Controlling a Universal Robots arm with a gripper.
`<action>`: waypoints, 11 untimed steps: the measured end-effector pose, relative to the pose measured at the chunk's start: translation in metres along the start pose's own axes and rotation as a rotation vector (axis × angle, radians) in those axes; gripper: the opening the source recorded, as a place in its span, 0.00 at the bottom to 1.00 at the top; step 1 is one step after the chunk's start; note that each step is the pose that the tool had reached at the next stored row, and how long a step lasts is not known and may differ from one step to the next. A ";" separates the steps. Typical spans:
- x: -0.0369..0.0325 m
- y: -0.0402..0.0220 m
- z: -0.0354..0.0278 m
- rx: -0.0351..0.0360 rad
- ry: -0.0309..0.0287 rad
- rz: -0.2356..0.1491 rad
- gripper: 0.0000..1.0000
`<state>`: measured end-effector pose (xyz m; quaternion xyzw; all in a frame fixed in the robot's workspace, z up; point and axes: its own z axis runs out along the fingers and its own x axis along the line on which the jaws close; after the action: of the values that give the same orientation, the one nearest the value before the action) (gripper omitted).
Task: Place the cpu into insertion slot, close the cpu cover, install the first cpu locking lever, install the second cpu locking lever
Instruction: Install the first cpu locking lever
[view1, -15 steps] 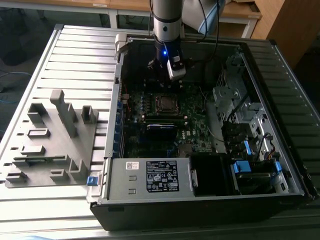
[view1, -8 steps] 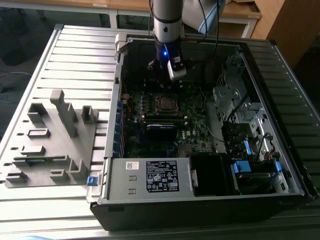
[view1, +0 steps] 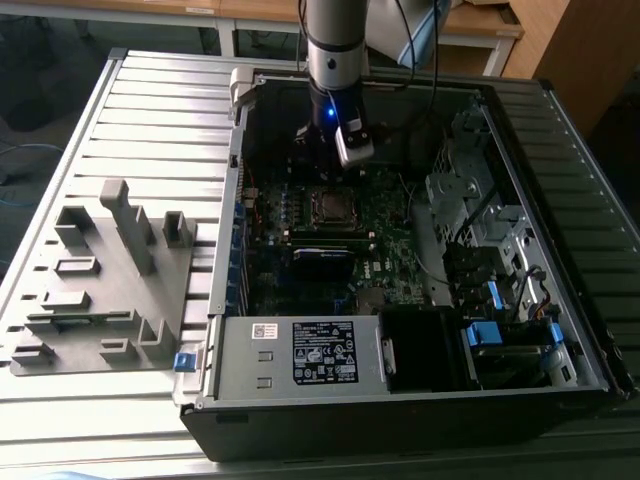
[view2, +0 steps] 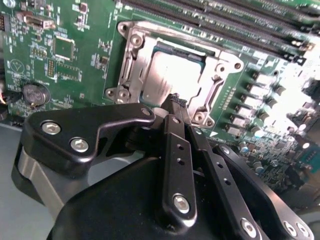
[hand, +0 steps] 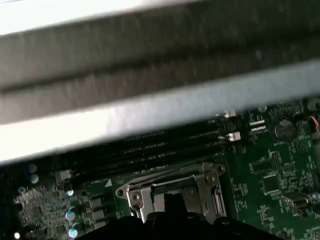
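- Print: a black label with white print (view1: 323, 352) sits on the power supply at the case front; its wording is too small to make out, and the silkscreen on the green motherboard (view2: 75, 55) is likewise unreadable.
- The cpu (view2: 167, 75) shows a bright grey-silver top and lies flat inside the insertion slot (view2: 131, 65), in the middle of the board within the open computer case (view1: 240, 300).
- The cpu cover (view2: 212, 82), a silvery frame, lies down around the chip in both wrist views.
- The gripper (view2: 175, 102) hangs just above the socket's edge, black fingers (view2: 172, 145) pressed together, holding nothing.
- A grey parts fixture (view1: 105, 290) lies on the slatted table at the exterior view's left.
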<state>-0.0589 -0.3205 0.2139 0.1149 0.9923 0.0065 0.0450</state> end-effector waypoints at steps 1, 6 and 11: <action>-0.0003 -0.0013 0.0000 -0.0003 0.0000 0.000 0.11; -0.0016 -0.0070 0.0001 -0.0223 0.0053 0.002 0.11; -0.0019 -0.0079 0.0001 -0.0441 0.0102 0.004 0.11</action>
<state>-0.0588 -0.3286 0.2137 0.1159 0.9919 0.0291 0.0424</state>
